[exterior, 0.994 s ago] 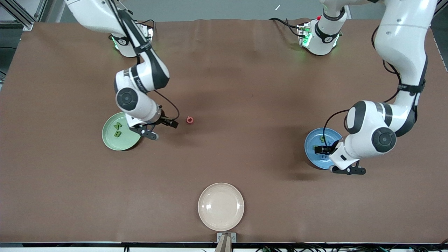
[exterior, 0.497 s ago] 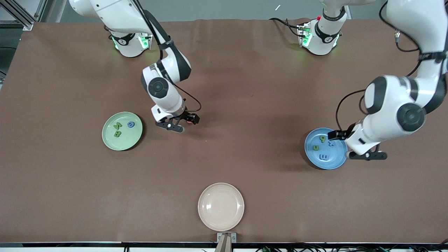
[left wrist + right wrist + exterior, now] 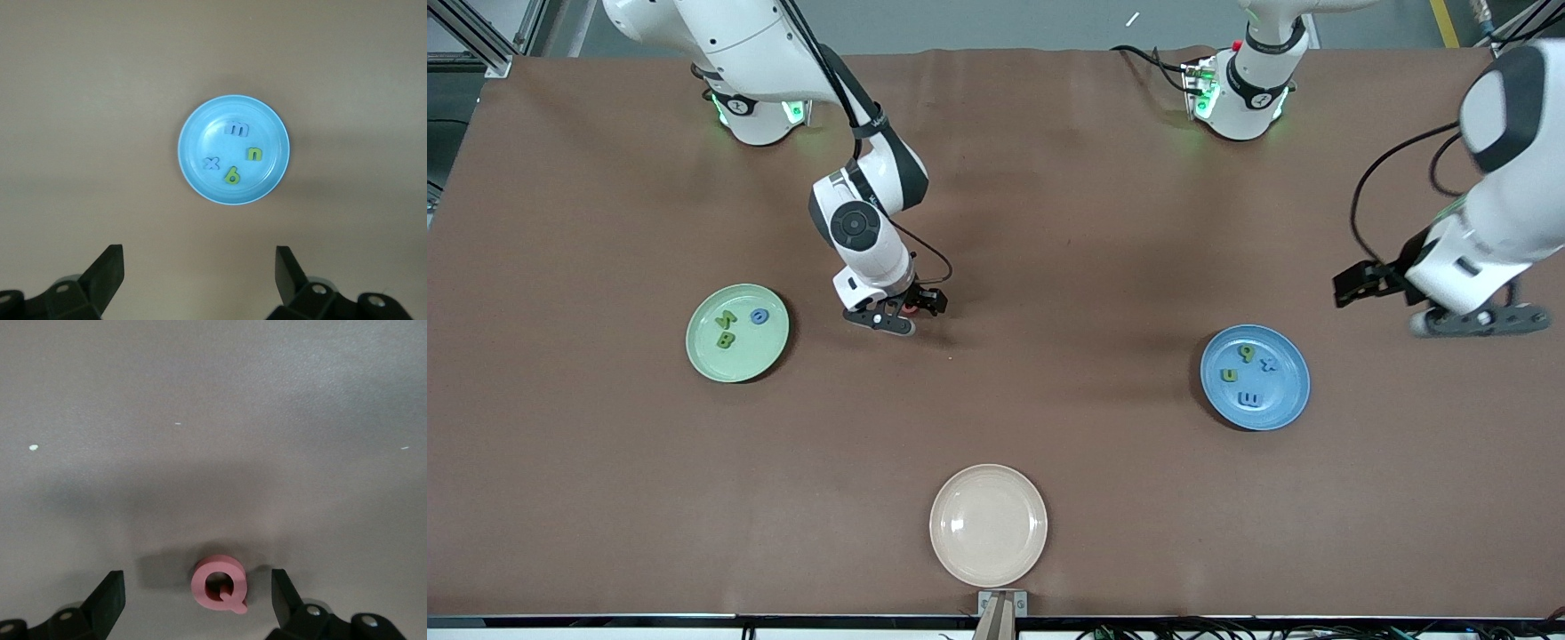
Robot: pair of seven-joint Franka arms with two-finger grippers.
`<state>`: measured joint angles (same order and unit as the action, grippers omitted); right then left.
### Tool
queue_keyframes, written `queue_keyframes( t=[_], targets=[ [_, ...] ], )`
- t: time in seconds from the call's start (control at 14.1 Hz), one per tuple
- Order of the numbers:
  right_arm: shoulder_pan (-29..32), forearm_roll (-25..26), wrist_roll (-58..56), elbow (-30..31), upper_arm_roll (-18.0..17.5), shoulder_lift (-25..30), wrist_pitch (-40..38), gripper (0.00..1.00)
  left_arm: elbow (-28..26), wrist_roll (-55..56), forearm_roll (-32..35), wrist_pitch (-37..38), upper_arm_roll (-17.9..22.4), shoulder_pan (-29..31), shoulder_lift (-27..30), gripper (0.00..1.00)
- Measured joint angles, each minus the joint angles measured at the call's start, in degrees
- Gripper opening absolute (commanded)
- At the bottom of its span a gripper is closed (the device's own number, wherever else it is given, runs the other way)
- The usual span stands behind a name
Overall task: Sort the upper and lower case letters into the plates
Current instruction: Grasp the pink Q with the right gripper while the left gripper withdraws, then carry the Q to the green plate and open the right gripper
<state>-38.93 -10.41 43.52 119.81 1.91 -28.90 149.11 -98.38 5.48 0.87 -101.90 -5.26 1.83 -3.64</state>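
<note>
- Nearest the front camera sits the cream plate (image 3: 988,524). It has nothing in it and is not one of the sorting plates.
- Farther up the table (image 3: 1067,222), toward the left arm's end, lies the blue plate (image 3: 1255,377). Four small letters rest in it: a blue m (image 3: 237,127), a green n (image 3: 254,154), a blue x (image 3: 212,163) and a green b (image 3: 232,175).
- Toward the right arm's end lies the green plate (image 3: 737,332). It holds two green letters (image 3: 727,330) and one small blue letter (image 3: 759,316).
- The left claw (image 3: 1436,302) hangs up in the air over the bare table by the blue plate. Its two fingers are spread wide and hold nothing. This arm is moving up and away from the plate.
- The right claw (image 3: 903,313) is low over the middle of the table, between the two sorting plates but closer to the green one. Its fingers are spread wide, not pinching yet.
- The pink Q (image 3: 219,583) stands on the table right in the gap between those fingers, one finger (image 3: 107,599) on each side. It is a big letter.
- I think the next move is just to go down a bit and squeeze. The right arm is far nearer to the Q than the left arm.
</note>
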Motion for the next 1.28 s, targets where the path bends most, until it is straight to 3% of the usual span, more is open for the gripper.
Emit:
queue_keyframes(
  t=[0.43,0.92,1.14,1.28],
  targets=[
    [-0.02,0.00,-0.03,0.06,0.00,-0.43,-0.04,0.73,7.27,-0.07,-1.37,3.86,0.16,1.36,0.31,1.00],
    [-0.05,0.07,-0.07,0.05,0.11,-0.37,-0.55,0.55,8.70,-0.07,-1.38,5.54,0.20,1.46,2.40,1.00],
    [-0.14,0.07,-0.09,-0.01,0.10,-0.20,-0.62,0.40,8.73,-0.07,-1.38,5.54,0.14,1.43,2.40,1.00],
    [-0.21,0.07,-0.10,-0.05,0.10,-0.13,-0.67,0.24,8.74,-0.07,-1.38,5.54,0.11,1.41,2.40,1.00]
  ],
)
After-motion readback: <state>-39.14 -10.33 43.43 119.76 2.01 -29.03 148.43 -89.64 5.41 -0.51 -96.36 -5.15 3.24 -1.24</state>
